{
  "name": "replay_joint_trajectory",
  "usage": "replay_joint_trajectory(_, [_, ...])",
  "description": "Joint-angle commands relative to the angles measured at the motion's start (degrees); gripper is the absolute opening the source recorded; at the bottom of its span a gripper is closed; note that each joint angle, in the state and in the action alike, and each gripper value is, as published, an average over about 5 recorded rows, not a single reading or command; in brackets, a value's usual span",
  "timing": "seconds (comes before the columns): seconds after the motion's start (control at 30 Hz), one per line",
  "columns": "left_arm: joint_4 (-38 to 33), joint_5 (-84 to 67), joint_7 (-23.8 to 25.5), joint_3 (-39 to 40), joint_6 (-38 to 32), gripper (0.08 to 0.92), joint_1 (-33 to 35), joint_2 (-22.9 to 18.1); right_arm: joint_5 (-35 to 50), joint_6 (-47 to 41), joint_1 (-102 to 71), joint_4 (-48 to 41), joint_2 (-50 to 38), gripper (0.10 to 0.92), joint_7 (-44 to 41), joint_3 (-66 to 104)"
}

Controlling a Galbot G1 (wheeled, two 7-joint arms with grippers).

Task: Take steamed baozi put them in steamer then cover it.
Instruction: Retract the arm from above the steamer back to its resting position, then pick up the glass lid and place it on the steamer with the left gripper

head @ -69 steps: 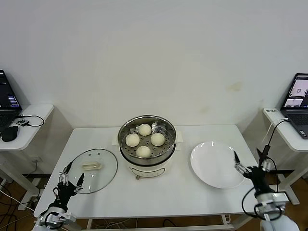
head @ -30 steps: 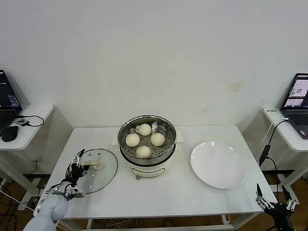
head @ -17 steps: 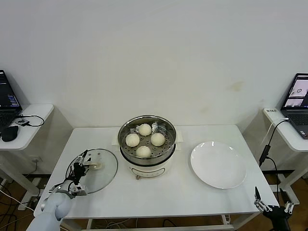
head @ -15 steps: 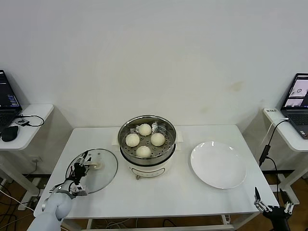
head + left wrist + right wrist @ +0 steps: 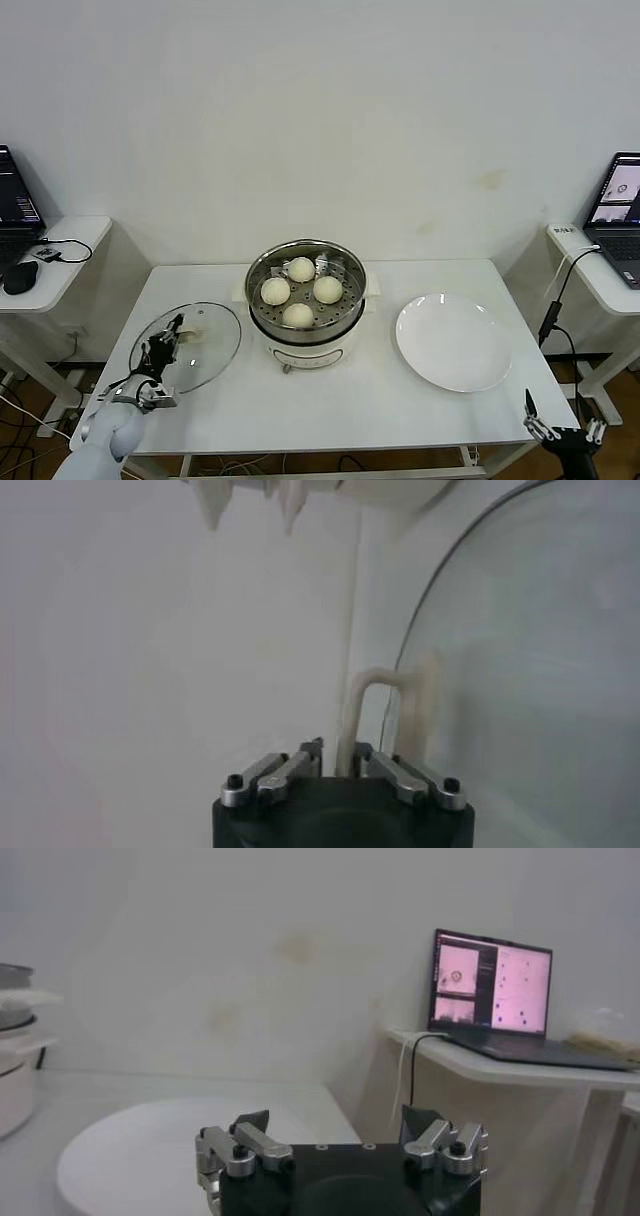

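Your left gripper (image 5: 171, 330) sat over the near-left part of the table (image 5: 330, 405), its jaws pinched shut on the lid's cream handle (image 5: 378, 708). The glass lid (image 5: 187, 345) was tipped up off the tabletop, its near edge raised and its face tilted toward the steamer (image 5: 306, 297); in the left wrist view the handle's long axis ran away from the gripper, along the line of the fingers (image 5: 290, 770). The steamer stood upright at the table's centre, open on top, only a narrow gap from the lid. You had 4 baozi (image 5: 299, 315) lying in its steel basket in a diamond: 1 toward the wall, 1 toward you, 1 on each side, each just beside its neighbours. The white plate (image 5: 453, 342) lay flat to the steamer's right, near it but not touching. Your right gripper (image 5: 558, 432) hung above and just off the table's near-right corner, jaws spread wide and holding nothing.
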Motion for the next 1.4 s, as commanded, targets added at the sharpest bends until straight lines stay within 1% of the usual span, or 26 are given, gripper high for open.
replay_joint_trajectory(0.03, [-9.7,-0.2,0.6,-5.8,0.9,0.148,3.8,2.9,-2.0,0.4,0.1,-0.5,0.0,0.823,0.0,-1.5])
replay_joint_trajectory(0.27, [-16.0,-1.5,7.9,-9.4,4.8,0.148,4.2,7.6,-3.1,0.7,0.4,-1.2,-0.1,0.823,-0.1,-2.9])
replay_joint_trajectory(0.47, [-20.9,-1.3,12.2,-9.9,6.8,0.148,3.0,10.8,-3.6,0.7,0.9,-1.5,-0.4,0.823,-0.1,-3.8])
replay_joint_trajectory(0.63, [-26.1,-1.1,15.7,-6.8,8.7,0.148,1.0,12.4,-4.7,0.6,1.5,-1.7,-0.3,0.823,-0.1,-4.3])
replay_joint_trajectory(0.77, [-30.7,-4.2,17.5,-0.4,12.6,0.148,-1.7,12.6,-7.0,1.2,1.8,-2.2,-0.1,0.823,0.2,-4.6])
replay_joint_trajectory(0.93, [-33.0,-5.5,18.6,10.4,17.9,0.148,-7.9,10.9,-9.3,1.5,2.2,-2.4,0.5,0.823,0.7,-5.1])
replay_joint_trajectory(1.17, [-30.8,-9.0,20.8,22.6,26.5,0.148,-18.0,5.5,-11.9,1.6,3.7,-3.7,1.4,0.823,1.6,-5.6])
replay_joint_trajectory(1.3, [-28.1,-8.0,21.7,27.5,30.2,0.148,-21.8,2.1,-13.6,1.6,4.1,-3.7,2.4,0.822,2.3,-6.0])
replay_joint_trajectory(1.4, [-27.0,-5.6,22.8,29.0,32.3,0.148,-23.1,0.0,-15.6,1.6,4.2,-3.7,3.2,0.823,2.6,-6.5])
